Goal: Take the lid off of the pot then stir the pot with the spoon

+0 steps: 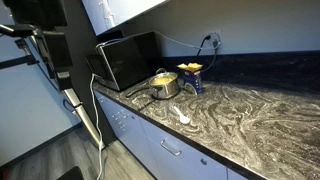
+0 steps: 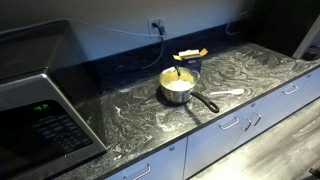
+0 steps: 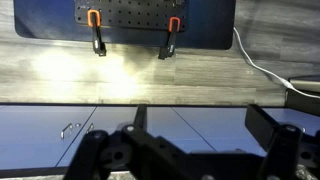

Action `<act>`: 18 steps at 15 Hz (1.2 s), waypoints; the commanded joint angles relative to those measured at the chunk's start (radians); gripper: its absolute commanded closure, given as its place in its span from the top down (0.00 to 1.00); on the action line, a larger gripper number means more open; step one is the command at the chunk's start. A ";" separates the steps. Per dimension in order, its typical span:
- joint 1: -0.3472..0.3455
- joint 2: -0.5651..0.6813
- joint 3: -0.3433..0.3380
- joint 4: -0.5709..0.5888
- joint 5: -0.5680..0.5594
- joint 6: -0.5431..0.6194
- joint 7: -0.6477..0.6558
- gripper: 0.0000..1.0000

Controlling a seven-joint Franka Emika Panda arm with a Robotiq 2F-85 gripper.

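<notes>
The small steel pot (image 1: 165, 86) with yellow contents stands on the marbled counter, and it shows in both exterior views (image 2: 178, 86). Its black handle (image 2: 205, 102) points toward the counter's front edge. I cannot make out at this size whether there is a clear lid on the pot. The white spoon (image 1: 182, 115) lies flat on the counter near the front edge, beside the pot (image 2: 228, 93). My gripper (image 3: 200, 135) is open and empty. It faces the cabinet fronts and floor, well away from the pot. None of the task's things appear in the wrist view.
A big black appliance (image 1: 125, 60) (image 2: 40, 110) stands on the counter next to the pot. A yellow and blue box (image 2: 190, 58) stands just behind the pot. White drawers with handles (image 3: 75, 128) run below the counter. A white cable (image 3: 262, 68) lies on the floor.
</notes>
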 commanded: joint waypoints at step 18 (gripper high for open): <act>0.019 0.195 0.256 0.090 0.217 0.540 0.252 1.00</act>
